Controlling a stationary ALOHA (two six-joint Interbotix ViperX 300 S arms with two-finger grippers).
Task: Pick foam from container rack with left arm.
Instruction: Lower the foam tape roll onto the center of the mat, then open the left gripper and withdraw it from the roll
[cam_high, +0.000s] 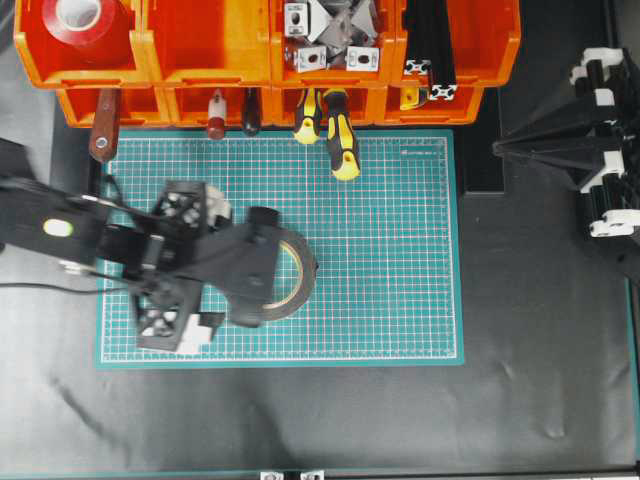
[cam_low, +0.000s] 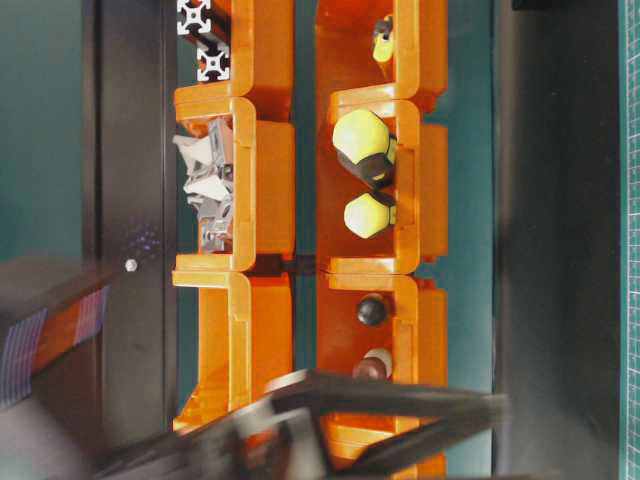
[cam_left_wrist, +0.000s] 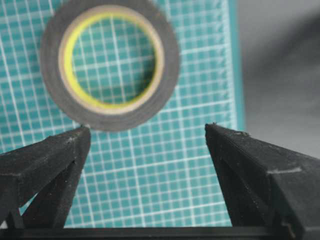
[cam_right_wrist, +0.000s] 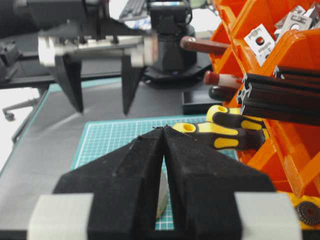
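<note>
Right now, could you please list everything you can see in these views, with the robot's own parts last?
foam roll: one, black with cream liner, flat on the mat.
cutting mat: one, green, table centre.
container rack: two rows, orange, far edge.
red tape roll: one, top-left bin.
yellow-black handles: two, lower bins.
brackets: several, grey, upper bin.
left gripper: open, empty, above the mat.
right gripper: shut, empty.

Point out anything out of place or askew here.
The black foam tape roll with cream liner lies flat on the green cutting mat, outside the orange plastic bin rack. Two yellow-and-black tool handles jut from a lower bin, overhanging the mat.
</note>
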